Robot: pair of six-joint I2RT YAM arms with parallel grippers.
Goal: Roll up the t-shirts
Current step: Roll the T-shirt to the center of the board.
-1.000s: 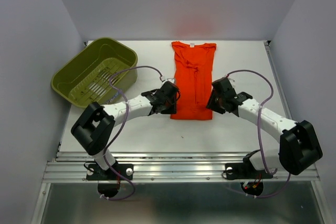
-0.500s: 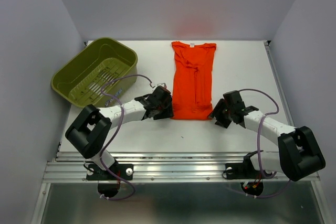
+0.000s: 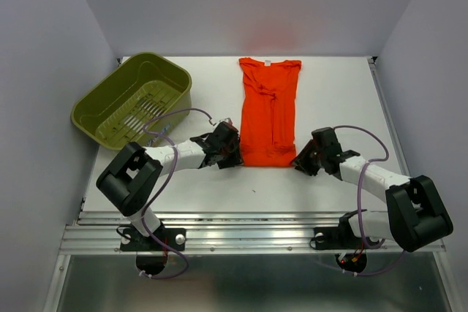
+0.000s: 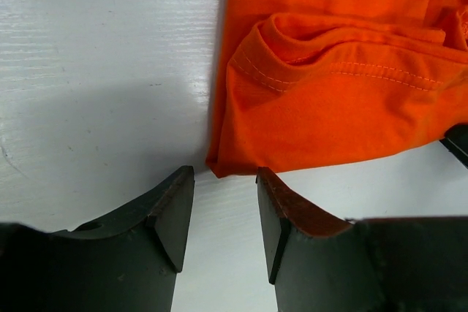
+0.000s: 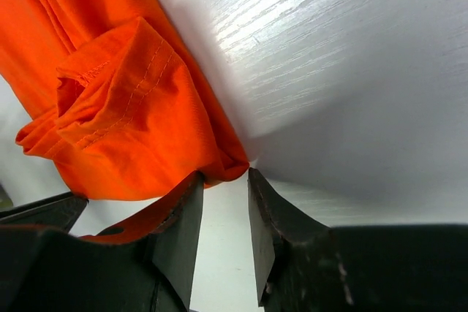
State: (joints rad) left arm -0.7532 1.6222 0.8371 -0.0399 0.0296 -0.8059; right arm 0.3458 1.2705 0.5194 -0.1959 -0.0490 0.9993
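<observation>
We can read no text, brand, number or sign anywhere; the small pale tag (image 3: 268, 63) at the t-shirt (image 3: 269, 111) collar is too tiny to make out.

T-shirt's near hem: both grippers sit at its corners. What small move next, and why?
Probably ease both grippers slightly forward, then close. The left gripper stands open with a corner of the t-shirt just beyond its tips; the right gripper is open too, the other corner at its mouth. Neither pinches cloth yet, and rolling needs the hem held.
</observation>
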